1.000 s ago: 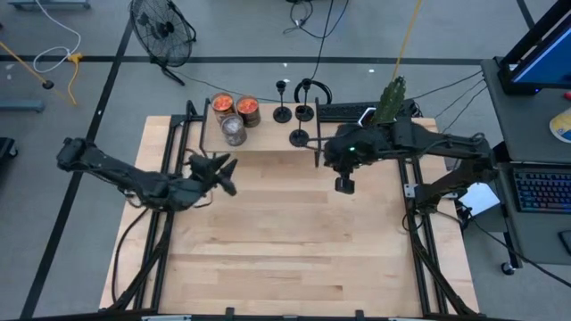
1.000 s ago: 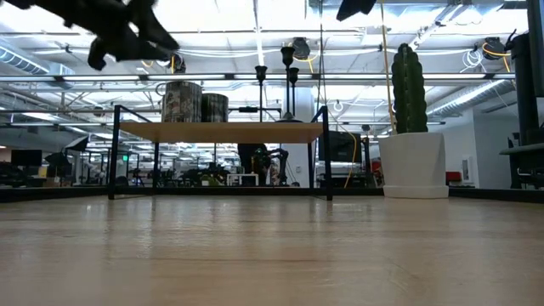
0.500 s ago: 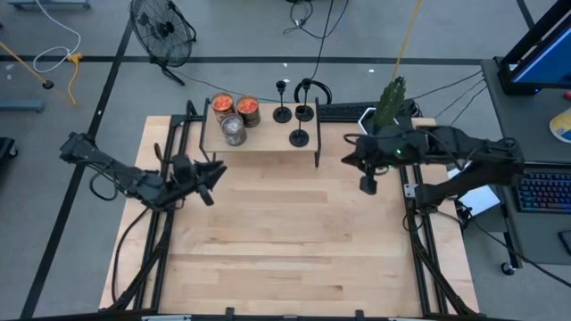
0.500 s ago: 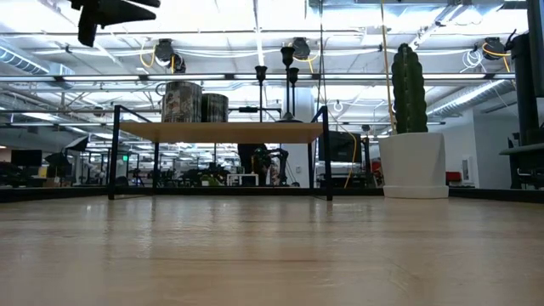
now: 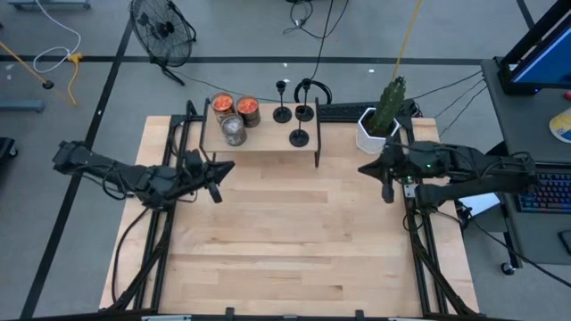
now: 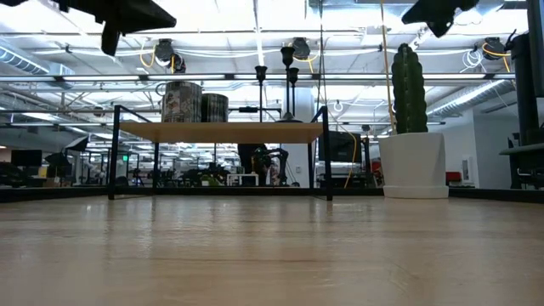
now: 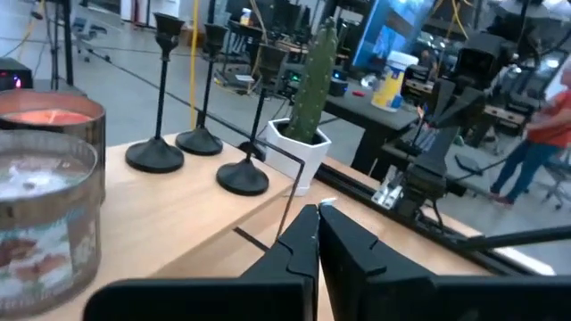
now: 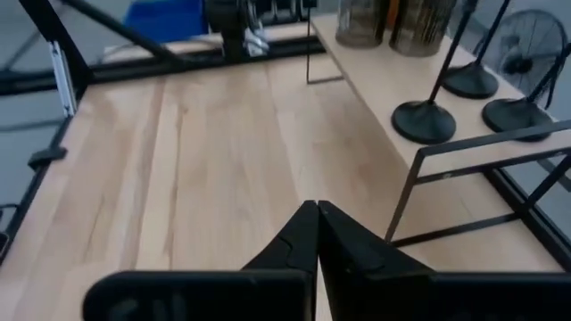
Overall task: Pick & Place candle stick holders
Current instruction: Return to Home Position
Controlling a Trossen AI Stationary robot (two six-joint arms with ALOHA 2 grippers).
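Your left pincer (image 7: pixel 318 210) hung clenched empty over the worktop's (image 5: pixel 285 232) left side, right pincer (image 8: pixel 317 206) likewise opposite; candle stick holders (image 5: pixel 300 137) stood on the shelf (image 5: pixel 263 143).

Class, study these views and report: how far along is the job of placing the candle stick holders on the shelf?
Done: all three candle stick holders stand upright on the shelf, beside the jars. In hand: nothing; the left gripper and right gripper are shut, empty, hovering clear of the shelf. Left: no holder is off the shelf, so probably just parking the arms.
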